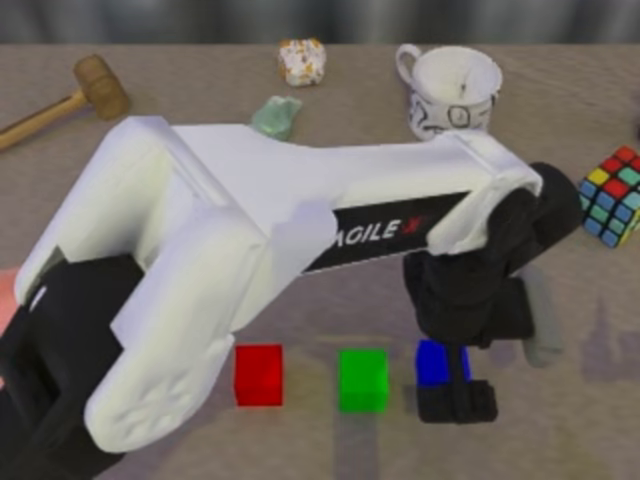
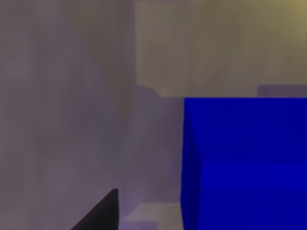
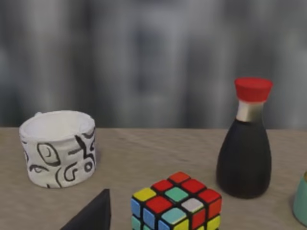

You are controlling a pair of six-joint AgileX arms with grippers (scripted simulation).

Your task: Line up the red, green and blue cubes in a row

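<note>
Left pincer [image 1: 457,392] low at blue cube [image 1: 437,362], grip state: cannot tell | blue just beside green cube [image 1: 362,379], red cube [image 1: 259,374] beyond | I judge row formed.

The left arm [image 1: 300,220] bears the lettering "AGILE" on a black band.

The left arm's gripper [image 1: 457,385] covered only the lower part of the blue cube [image 1: 434,362] in the top view, and whether the fingers touched it could not be told. The left wrist view cut the blue cube [image 2: 244,163] off at its right and bottom edges. The wooden mallet [image 1: 75,100] ran off the left edge. In the right wrist view, the puzzle cube [image 3: 176,203] was cropped below, and a teal object [image 3: 301,201] at the right edge was too cropped to identify.
</note>
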